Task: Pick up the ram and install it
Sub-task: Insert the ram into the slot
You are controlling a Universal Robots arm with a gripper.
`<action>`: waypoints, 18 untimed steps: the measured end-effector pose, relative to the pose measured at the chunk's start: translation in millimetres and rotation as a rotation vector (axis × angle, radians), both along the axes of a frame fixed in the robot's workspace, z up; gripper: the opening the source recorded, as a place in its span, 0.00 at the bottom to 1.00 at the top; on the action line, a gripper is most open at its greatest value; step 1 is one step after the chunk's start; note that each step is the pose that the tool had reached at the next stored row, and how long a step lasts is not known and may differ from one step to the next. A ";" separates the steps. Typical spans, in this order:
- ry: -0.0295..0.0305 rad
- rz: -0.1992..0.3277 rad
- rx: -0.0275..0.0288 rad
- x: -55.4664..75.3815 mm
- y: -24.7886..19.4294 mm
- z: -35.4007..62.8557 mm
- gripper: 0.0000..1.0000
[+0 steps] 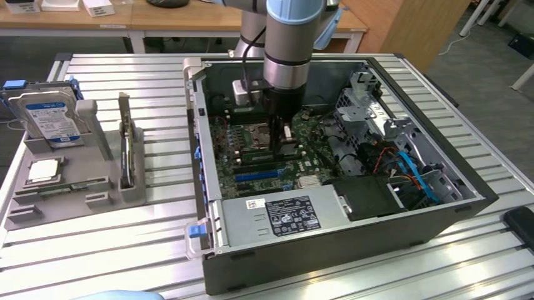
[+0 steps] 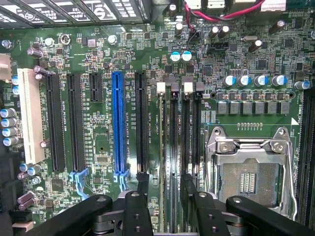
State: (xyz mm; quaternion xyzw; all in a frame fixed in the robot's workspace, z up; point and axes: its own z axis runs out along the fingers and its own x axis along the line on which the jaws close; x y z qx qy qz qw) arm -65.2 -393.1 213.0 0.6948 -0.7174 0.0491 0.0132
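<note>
The ram (image 2: 162, 147) is a thin green strip seen edge-on, standing in a memory slot of the motherboard (image 2: 98, 59) beside the other dark memory slots (image 2: 191, 132). My gripper (image 2: 165, 181) hangs directly over it, open. One black finger (image 2: 142, 189) stands on each side of the stick with a gap between finger and board, so nothing is held. In the exterior view the gripper (image 1: 282, 145) reaches straight down into the open computer case (image 1: 334, 250), over the middle of the motherboard.
An empty processor socket (image 2: 251, 172) lies beside the memory slots, and a blue expansion slot (image 2: 117, 123) lies on the other side. A power supply (image 1: 284, 215), drive cage (image 1: 367, 106) and cables (image 1: 409, 169) crowd the case. At the exterior view's left, a grey fixture (image 1: 75, 194) holds a hard drive (image 1: 52, 119) and a processor chip (image 1: 46, 170).
</note>
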 end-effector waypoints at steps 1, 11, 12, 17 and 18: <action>0.0001 0.000 -0.0001 0.1 0.0 0.9 0.39; 0.0030 0.000 0.0000 1.4 0.0 16.4 0.39; 0.0036 0.000 -0.0001 1.8 0.0 18.4 0.39; 0.0075 0.000 0.0000 3.8 0.0 28.1 0.39; 0.0082 0.000 0.0000 4.2 0.0 30.2 0.39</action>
